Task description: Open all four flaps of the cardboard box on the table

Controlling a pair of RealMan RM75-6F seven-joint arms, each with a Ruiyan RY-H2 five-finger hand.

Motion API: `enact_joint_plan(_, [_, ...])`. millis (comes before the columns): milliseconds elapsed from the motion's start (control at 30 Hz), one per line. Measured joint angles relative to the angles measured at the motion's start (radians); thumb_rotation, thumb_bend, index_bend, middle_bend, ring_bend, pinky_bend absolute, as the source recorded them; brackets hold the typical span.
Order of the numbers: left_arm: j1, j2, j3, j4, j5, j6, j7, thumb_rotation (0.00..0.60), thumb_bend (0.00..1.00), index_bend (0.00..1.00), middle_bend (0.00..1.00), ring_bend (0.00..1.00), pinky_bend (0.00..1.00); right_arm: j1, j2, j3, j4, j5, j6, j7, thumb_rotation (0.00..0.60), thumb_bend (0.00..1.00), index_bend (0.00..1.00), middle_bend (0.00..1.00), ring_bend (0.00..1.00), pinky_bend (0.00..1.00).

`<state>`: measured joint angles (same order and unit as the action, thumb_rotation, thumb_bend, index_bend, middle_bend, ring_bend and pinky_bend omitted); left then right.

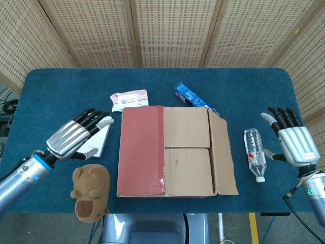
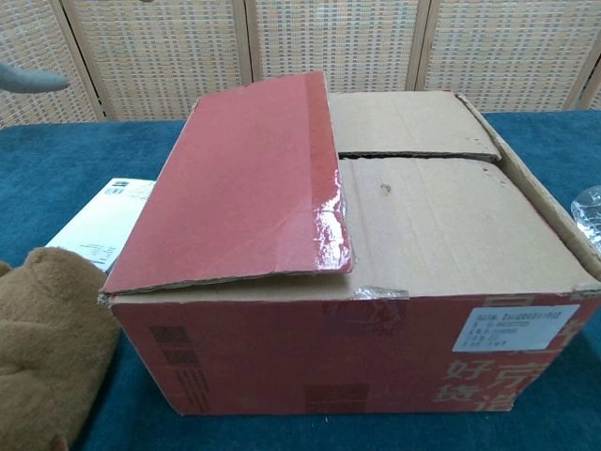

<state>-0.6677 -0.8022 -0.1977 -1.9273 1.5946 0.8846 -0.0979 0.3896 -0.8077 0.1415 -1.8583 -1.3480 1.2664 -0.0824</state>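
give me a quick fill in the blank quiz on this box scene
1. The red flap lies on the box's ____ side in the head view.
2. The plastic bottle lies between the box and the ____ hand.
3. The brown plush toy sits nearest the ____ hand.

Missing words: left; right; left

A: Lighting in both views even and bright, diffuse; no hard shadows on the cloth (image 1: 254, 91). Only a thin soft shadow shows under the box (image 1: 172, 150) edges.

B: Glare?

A: Yes. The glossy tape (image 2: 331, 230) on the red flap (image 2: 244, 178) shows white highlights in the chest view, so the light is from above. Faint sheen on the bottle (image 1: 255, 160).

B: Focus?

A: Head view sharp throughout. Chest view: plush (image 2: 47, 348) at lower left slightly soft; grey fingertip (image 2: 33, 80) at upper left blurred.
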Motion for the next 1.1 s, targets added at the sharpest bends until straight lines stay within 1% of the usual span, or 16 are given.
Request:
enact_joint_plan(167, [-0.102, -0.013, -0.008, 0.033, 0.073, -0.084, -0.097, 0.557, 0.5, 0.07, 0.0, 0.0, 0.0, -0.017, -0.011, -0.003, 0.002, 0.001, 0.018, -0.016, 0.6, 0.12, 0.13, 0.07, 0.0, 0.04])
enact_joint_plan(233, [-0.134, -0.021, -0.01, 0.042, 0.085, -0.11, -0.12, 0.558, 0.53, 0.07, 0.0, 0.0, 0.0, -0.024, -0.015, -0.005, 0.003, 0.001, 0.024, -0.023, 0.6, 0.13, 0.13, 0.07, 0.0, 0.04])
enact_joint_plan(400, [-0.25, -0.074, -0.015, 0.072, 0.103, -0.207, -0.177, 0.557, 0.6, 0.07, 0.0, 0.0, 0.0, -0.046, -0.036, -0.011, 0.005, 0.006, 0.041, -0.039, 0.6, 0.13, 0.13, 0.07, 0.0, 0.04])
enact_joint_plan(500, [-0.308, -0.112, -0.015, 0.095, 0.108, -0.251, -0.202, 0.555, 0.61, 0.07, 0.0, 0.0, 0.0, -0.053, -0.046, -0.011, 0.01, 0.01, 0.046, -0.043, 0.6, 0.13, 0.13, 0.07, 0.0, 0.04])
enact_joint_plan(667, [-0.362, -0.162, -0.015, 0.12, 0.107, -0.28, -0.21, 0.557, 0.64, 0.09, 0.01, 0.0, 0.0, -0.062, -0.062, -0.009, 0.015, 0.019, 0.049, -0.038, 0.6, 0.13, 0.13, 0.07, 0.0, 0.04])
enact_joint_plan(733, [-0.383, -0.182, -0.016, 0.128, 0.105, -0.294, -0.206, 0.558, 0.66, 0.1, 0.02, 0.0, 0.0, -0.067, -0.069, -0.008, 0.016, 0.025, 0.052, -0.026, 0.6, 0.13, 0.13, 0.07, 0.0, 0.04])
enact_joint_plan(900, [-0.444, -0.238, -0.017, 0.159, 0.079, -0.334, -0.175, 0.557, 0.83, 0.13, 0.07, 0.0, 0.0, -0.078, -0.083, -0.001, 0.025, 0.028, 0.061, -0.005, 0.6, 0.13, 0.13, 0.07, 0.0, 0.04])
enact_joint_plan(967, [-0.457, -0.252, -0.018, 0.163, 0.068, -0.341, -0.169, 0.557, 0.85, 0.15, 0.1, 0.0, 0.0, -0.08, -0.084, 0.0, 0.027, 0.027, 0.062, -0.001, 0.6, 0.13, 0.13, 0.07, 0.0, 0.04])
enact_joint_plan(1100, [-0.487, -0.289, -0.02, 0.177, 0.042, -0.356, -0.168, 0.557, 0.85, 0.18, 0.14, 0.0, 0.0, -0.088, -0.086, 0.001, 0.035, 0.028, 0.062, 0.012, 0.6, 0.13, 0.13, 0.07, 0.0, 0.04])
